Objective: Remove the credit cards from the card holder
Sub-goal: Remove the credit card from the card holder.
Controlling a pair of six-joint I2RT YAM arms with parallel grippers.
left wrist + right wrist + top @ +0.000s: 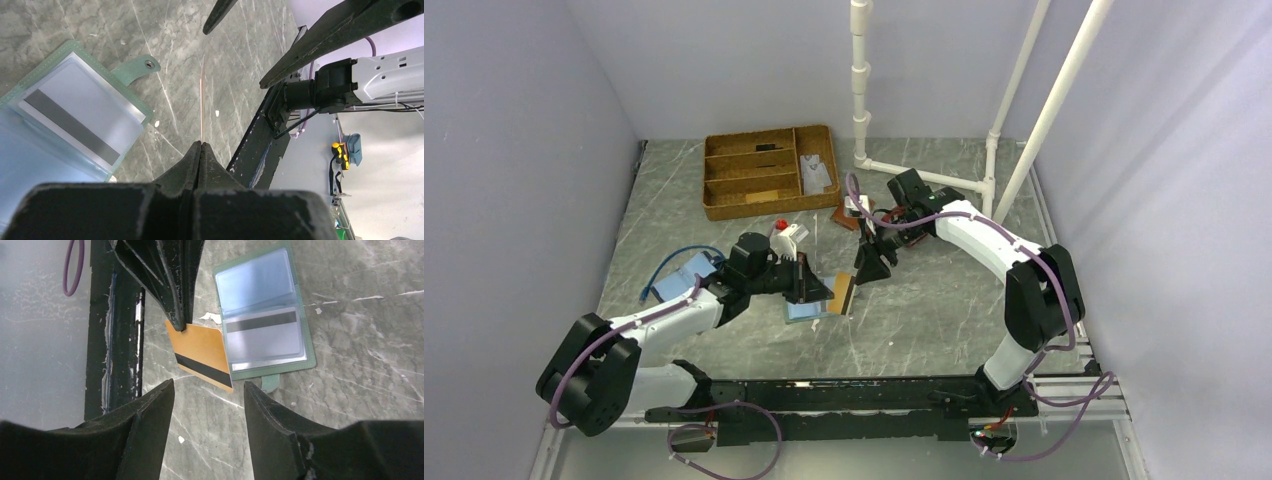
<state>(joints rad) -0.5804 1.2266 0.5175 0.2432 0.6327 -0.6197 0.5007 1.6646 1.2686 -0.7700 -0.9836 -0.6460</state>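
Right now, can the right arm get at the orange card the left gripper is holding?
Probably yes. The right gripper is open with the orange card just ahead of its jaws; the left gripper pinches only one corner, leaving the striped edge free.

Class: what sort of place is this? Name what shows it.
Likely a robot lab test booth: left arm and right arm bolted at a marble-look table, plain walls, white pipe frame.

The card holder (pixel 40 165) runs off the left wrist view's edge.

Grey marbled table (pixel 924 320) bears the open card holder (pixel 804 312) and a wicker tray (pixel 764 208).
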